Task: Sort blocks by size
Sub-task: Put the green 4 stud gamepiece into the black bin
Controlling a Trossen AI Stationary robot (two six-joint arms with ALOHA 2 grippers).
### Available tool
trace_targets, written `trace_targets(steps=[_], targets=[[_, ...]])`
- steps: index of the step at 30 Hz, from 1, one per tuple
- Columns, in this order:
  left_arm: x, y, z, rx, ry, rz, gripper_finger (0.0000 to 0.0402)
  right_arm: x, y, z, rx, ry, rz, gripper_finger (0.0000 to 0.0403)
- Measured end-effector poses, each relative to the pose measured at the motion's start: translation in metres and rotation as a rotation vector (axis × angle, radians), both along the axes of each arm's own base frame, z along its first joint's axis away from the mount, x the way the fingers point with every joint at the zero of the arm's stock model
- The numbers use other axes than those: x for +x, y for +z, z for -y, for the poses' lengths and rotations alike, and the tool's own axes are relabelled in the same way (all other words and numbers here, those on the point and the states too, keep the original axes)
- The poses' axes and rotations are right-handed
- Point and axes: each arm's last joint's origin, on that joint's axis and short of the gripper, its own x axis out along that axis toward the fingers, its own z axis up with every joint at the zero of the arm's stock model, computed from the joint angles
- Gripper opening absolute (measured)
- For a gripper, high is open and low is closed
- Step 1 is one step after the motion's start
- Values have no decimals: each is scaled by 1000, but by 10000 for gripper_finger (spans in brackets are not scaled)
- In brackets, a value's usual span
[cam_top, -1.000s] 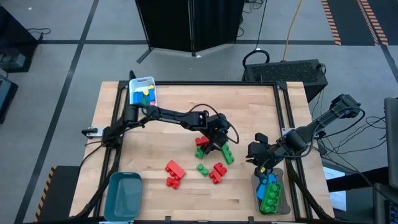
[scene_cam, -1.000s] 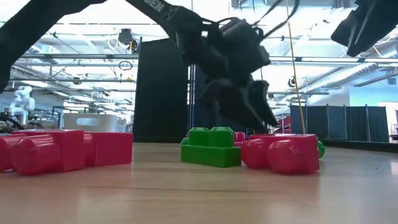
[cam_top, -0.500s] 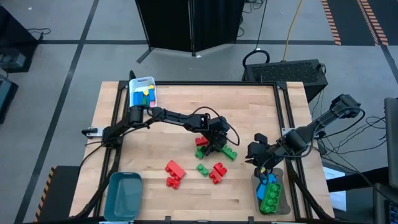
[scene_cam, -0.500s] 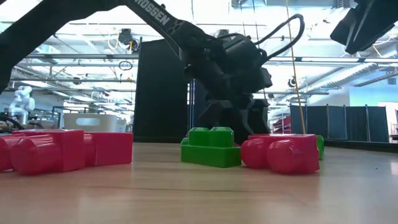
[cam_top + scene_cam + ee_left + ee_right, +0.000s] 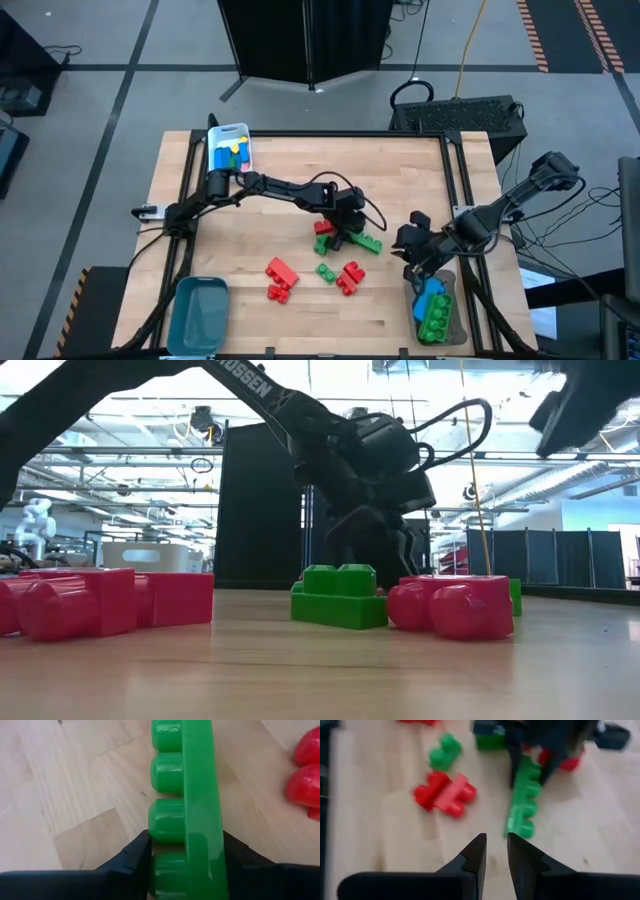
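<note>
Left hand (image 5: 345,232): reached out to the middle of the desk (image 5: 280,310), its two fingers (image 5: 132,860) pressed against either side of a long green brick (image 5: 192,810) with four studs in a row. The brick lies flat on the wood, one end between the fingers, the other pointing toward the right arm.

Right hand (image 5: 412,262): near the desk's right edge, just beside a grey bin (image 5: 447,335). Its fingers (image 5: 475,855) stand narrow, a thin slit between them, nothing in it.

Blocks on the desk:
- long green brick, as above, middle of the desk.
- green brick (image 5: 322,244) and a red one, under and behind the left hand.
- small green brick (image 5: 326,271), just in front of the left hand, lying loose.
- red pair (image 5: 350,277), just beside the small green one, toward the right arm.
- red group (image 5: 281,279), well toward the left, apart from the rest.

Blocks in bins:
- grey bin, front right: one blue brick and green bricks (image 5: 436,318).
- white bin (image 5: 216,135), far left corner: small blue, yellow, green and pink pieces.
- teal bin (image 5: 200,312), front left corner; it is empty.
</note>
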Motion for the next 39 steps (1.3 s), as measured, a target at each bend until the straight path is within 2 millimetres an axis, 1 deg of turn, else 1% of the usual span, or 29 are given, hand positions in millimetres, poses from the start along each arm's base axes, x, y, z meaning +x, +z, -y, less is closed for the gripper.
trace_targets(steps=[2,4,7,12,15,20,24,27,31,35,39], targets=[[0,1,0,-14,28,-5,140,-1,-10,1,-33,-15,-27,66],[-1,7,2,-12,46,-6,140,-2,-19,2,-47,-20,-49,72],[-2,17,6,36,67,13,144,-4,-25,3,-55,-25,-65,88],[-2,31,14,68,76,48,146,-5,-26,4,-82,-9,-65,121],[-3,36,17,60,98,50,143,-5,-25,4,-144,-36,-27,133],[-5,49,25,79,122,64,143,-10,-24,2,-290,-72,33,136],[-6,58,34,47,147,74,143,-15,-26,-2,-375,-87,95,137],[-6,65,40,29,179,97,143,-18,-30,-6,-379,-87,126,137],[-7,72,49,77,228,122,144,-20,-34,-10,-359,-69,136,142],[-10,83,59,178,233,162,144,-20,-34,-12,-338,-24,120,171],[-12,90,68,251,235,191,144,-20,-34,-13,-329,8,108,229]])
